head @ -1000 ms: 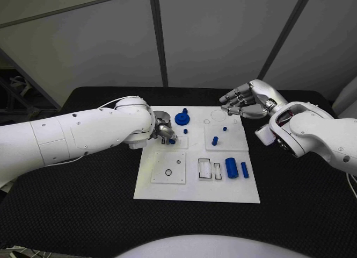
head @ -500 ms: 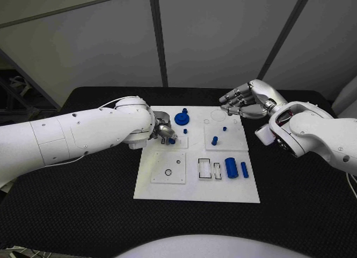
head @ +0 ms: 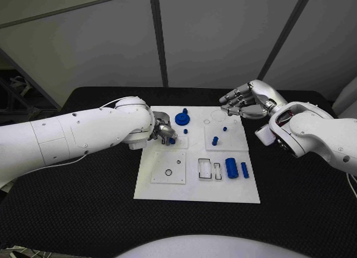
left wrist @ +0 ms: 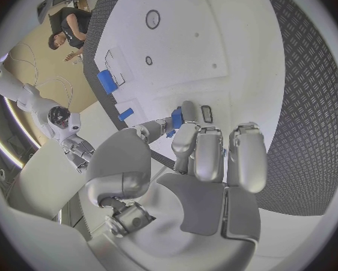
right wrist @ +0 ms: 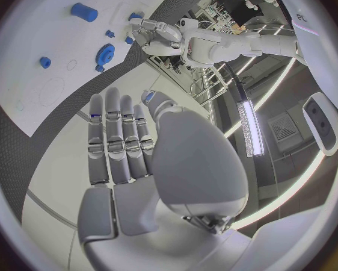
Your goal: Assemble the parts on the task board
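Observation:
The white task board (head: 195, 189) lies mid-table. My left hand (head: 164, 130) is over the board's small left plate and pinches a small blue peg (head: 171, 141) between thumb and a finger; the left wrist view shows that peg (left wrist: 175, 118) at the fingertips (left wrist: 187, 111). My right hand (head: 245, 102) hovers over the board's far right corner, fingers straight and apart, holding nothing (right wrist: 127, 141). On the board are a blue gear (head: 182, 119), a blue peg (head: 215, 141), a blue cylinder (head: 232, 167) and a blue bar (head: 245, 170).
Tiny blue pieces (head: 224, 129) stand on the far right plate. A square plate with a small ring hole (head: 168, 172) and two rectangular slots (head: 204, 168) lie near the board's front. Black table (head: 85, 204) surrounds the board.

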Robot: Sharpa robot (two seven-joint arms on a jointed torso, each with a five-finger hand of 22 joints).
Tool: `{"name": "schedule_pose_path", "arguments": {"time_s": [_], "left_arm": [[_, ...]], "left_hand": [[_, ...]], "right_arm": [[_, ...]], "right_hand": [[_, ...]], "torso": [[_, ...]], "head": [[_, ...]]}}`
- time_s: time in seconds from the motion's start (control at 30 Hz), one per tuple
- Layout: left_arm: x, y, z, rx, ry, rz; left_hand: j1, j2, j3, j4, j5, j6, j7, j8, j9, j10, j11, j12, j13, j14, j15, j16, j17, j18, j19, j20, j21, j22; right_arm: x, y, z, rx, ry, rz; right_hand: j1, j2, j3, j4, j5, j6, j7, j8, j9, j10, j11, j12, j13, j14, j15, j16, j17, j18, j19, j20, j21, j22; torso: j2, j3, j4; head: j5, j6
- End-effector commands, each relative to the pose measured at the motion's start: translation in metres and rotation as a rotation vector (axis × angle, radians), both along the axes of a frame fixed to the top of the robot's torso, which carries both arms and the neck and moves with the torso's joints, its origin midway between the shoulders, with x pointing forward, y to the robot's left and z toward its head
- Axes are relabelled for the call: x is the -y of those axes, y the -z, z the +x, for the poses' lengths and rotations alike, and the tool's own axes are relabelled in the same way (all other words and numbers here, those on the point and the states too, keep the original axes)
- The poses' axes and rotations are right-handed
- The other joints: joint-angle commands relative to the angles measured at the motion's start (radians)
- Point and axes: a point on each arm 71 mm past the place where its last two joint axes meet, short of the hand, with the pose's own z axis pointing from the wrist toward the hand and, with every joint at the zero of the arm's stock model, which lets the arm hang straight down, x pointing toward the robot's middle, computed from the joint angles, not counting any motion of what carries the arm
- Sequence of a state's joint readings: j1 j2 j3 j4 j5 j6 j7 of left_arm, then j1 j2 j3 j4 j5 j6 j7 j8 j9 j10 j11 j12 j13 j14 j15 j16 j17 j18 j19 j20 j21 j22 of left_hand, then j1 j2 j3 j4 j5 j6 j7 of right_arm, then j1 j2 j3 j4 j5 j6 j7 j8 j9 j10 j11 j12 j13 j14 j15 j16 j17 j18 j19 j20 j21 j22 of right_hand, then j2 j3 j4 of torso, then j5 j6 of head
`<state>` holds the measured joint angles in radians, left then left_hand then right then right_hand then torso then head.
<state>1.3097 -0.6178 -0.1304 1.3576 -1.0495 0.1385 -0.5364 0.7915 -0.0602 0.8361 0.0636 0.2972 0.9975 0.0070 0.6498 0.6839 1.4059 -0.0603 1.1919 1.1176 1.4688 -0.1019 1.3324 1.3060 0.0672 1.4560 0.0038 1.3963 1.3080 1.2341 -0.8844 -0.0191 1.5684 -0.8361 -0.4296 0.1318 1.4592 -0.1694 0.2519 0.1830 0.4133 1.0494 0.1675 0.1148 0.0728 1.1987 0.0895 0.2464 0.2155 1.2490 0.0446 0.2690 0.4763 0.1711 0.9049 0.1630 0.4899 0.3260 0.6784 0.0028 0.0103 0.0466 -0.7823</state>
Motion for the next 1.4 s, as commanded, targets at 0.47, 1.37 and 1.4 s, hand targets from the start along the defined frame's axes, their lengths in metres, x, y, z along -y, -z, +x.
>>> {"name": "schedule_pose_path", "arguments": {"time_s": [0.47,1.37,1.4], "left_arm": [[-0.0011,-0.0001,-0.001,-0.023,0.003,0.001],[-0.0038,-0.0011,0.0014,-0.021,-0.004,0.004],[-0.004,-0.0011,0.0015,-0.022,-0.004,0.005]], "left_hand": [[-0.047,-0.006,0.067,-0.064,0.0,0.018,-0.004,-0.006,-0.009,0.013,-0.001,0.008,0.008,0.04,-0.007,-0.002,0.001,-0.011,0.005,0.001,0.006,0.012],[-0.133,-0.028,-0.035,-0.019,-0.01,0.034,-0.005,-0.016,-0.025,0.017,-0.002,0.009,0.014,0.041,-0.008,-0.002,0.002,-0.011,0.007,0.0,0.006,0.019],[-0.135,-0.029,-0.04,-0.017,-0.01,0.034,-0.005,-0.016,-0.025,0.017,-0.002,0.009,0.014,0.041,-0.008,-0.002,0.002,-0.011,0.008,0.0,0.006,0.019]], "right_arm": [[-0.0009,-0.001,-0.0001,0.0,-0.01,-0.002],[-0.0004,-0.0009,0.0,-0.001,-0.008,-0.004],[-0.0004,-0.0009,-0.0001,-0.001,-0.008,-0.005]], "right_hand": [[-0.011,0.001,0.003,-0.003,0.006,-0.001,0.003,-0.006,0.0,-0.003,0.005,-0.003,-0.001,0.004,0.0,-0.007,0.001,0.011,0.006,0.004,-0.004,-0.001],[-0.016,-0.001,0.0,-0.002,0.006,-0.004,0.004,-0.008,-0.001,-0.005,0.007,-0.005,-0.004,0.003,0.001,-0.012,0.002,0.01,0.007,0.005,-0.008,-0.004],[-0.016,-0.001,0.0,-0.002,0.006,-0.004,0.004,-0.008,-0.001,-0.005,0.007,-0.005,-0.004,0.003,0.001,-0.012,0.002,0.01,0.007,0.005,-0.008,-0.004]], "torso": [[0.0,0.0,-0.0006],[0.0,-0.0001,-0.0008],[0.0,0.0,-0.0005]], "head": [[0.0,-0.002],[0.0,-0.004],[0.0,-0.005]]}}
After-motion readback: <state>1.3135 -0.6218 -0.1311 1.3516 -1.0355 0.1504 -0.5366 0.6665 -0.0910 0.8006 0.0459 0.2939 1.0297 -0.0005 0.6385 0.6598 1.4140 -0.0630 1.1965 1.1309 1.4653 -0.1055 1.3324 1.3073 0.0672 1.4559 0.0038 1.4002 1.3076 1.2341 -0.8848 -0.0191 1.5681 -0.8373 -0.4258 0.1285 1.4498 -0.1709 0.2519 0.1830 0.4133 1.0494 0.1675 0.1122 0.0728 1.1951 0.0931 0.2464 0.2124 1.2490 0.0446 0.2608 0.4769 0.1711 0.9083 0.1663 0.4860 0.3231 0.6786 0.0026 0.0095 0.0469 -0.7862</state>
